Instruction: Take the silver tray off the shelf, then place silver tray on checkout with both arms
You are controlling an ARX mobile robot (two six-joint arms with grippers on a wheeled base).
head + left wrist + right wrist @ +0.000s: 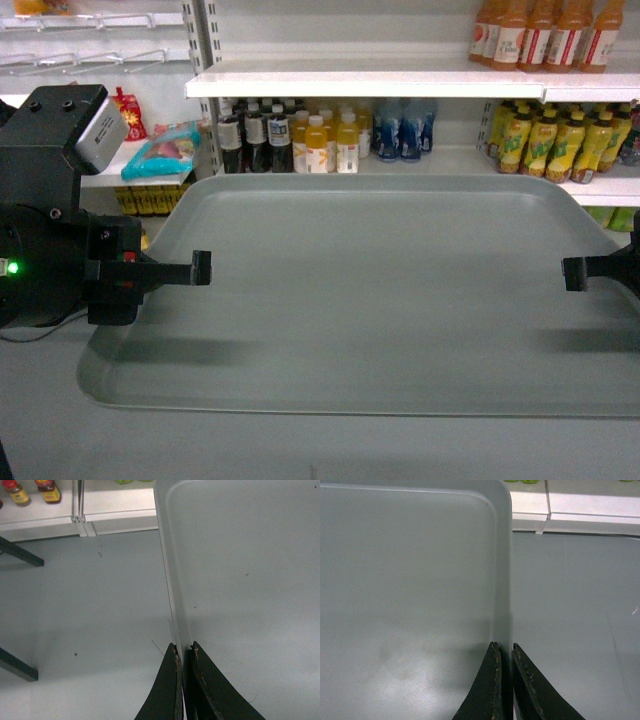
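Held level in the air between both arms — the silver tray (370, 290), clear of the shelf (360, 84) and above the grey floor (90, 605). Clamped on its left rim by the left gripper (183, 652), fingers (167, 685) nearly closed with only the rim between them. Pinched the same way on its right rim by the right gripper (506, 650). Farther back — bottled drinks (320, 140) ranged along the shelf boards.
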